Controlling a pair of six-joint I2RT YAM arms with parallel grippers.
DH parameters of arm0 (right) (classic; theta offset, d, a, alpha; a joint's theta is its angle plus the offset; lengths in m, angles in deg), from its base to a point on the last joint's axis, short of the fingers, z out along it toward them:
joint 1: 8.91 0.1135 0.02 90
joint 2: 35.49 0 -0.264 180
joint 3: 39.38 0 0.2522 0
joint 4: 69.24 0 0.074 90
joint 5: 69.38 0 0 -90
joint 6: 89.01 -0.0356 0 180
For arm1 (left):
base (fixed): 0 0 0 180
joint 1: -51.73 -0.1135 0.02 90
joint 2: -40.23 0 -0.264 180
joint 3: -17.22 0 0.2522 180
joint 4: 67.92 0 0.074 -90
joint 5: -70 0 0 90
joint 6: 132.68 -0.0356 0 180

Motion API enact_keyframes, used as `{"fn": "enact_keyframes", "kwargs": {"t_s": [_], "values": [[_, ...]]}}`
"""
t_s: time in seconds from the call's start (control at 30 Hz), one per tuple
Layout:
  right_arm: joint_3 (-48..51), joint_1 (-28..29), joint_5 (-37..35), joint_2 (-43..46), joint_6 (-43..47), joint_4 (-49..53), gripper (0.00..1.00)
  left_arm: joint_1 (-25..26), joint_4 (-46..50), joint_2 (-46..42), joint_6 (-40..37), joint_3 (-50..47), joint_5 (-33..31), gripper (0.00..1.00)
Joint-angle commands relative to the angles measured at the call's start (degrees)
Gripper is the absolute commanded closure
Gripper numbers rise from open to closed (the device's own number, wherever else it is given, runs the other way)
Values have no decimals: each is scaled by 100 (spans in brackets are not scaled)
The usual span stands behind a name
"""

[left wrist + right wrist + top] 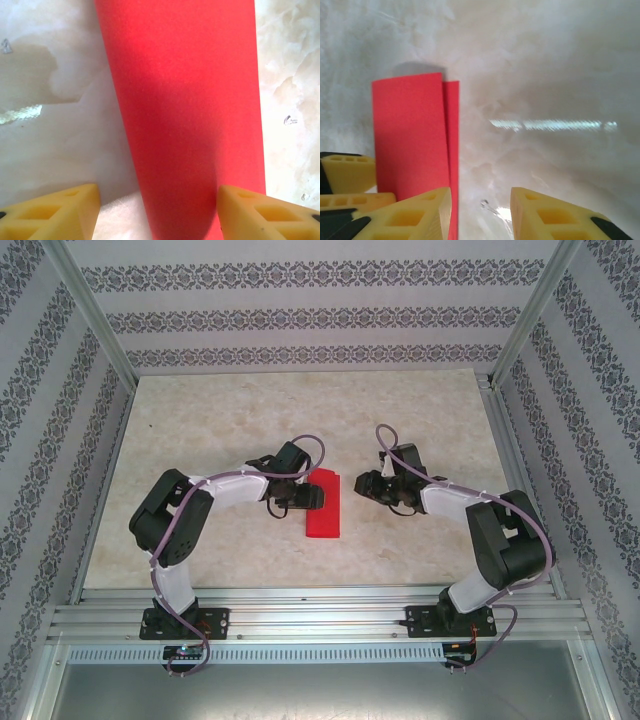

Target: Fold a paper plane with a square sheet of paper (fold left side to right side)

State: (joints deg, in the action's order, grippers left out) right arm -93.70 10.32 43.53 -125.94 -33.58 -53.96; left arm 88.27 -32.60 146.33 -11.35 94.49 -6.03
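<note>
I saw the square sheet of paper [324,510] lying folded in half on the table [200,430] between the arms, the left gripper [157,195] spread over it, I think to press the crease, and the right gripper [480,200] parted and empty near its edge.

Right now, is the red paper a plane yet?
Not yet. Done: the square sheet of paper is folded over into a narrow strip, one layer lying on the other. In hand: the left gripper sits open over it, and the right gripper is open beside it, holding nothing. Left: no pointed nose or wings show, so those folds remain.
</note>
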Motion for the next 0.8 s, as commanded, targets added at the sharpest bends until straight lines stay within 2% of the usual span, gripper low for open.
{"fn": "enact_keyframes", "kwargs": {"t_s": [0.0, 0.3, 0.77], "values": [[175, -41, -169, 116, 105, 88, 64, 148, 205, 239, -235, 133, -18, 36], [188, -45, -146, 159, 90, 123, 64, 240, 419, 377, -477, 300, 30, 36], [228, -41, -137, 272, 41, 168, 64, 319, 445, 595, -452, 437, 69, 35]]}}
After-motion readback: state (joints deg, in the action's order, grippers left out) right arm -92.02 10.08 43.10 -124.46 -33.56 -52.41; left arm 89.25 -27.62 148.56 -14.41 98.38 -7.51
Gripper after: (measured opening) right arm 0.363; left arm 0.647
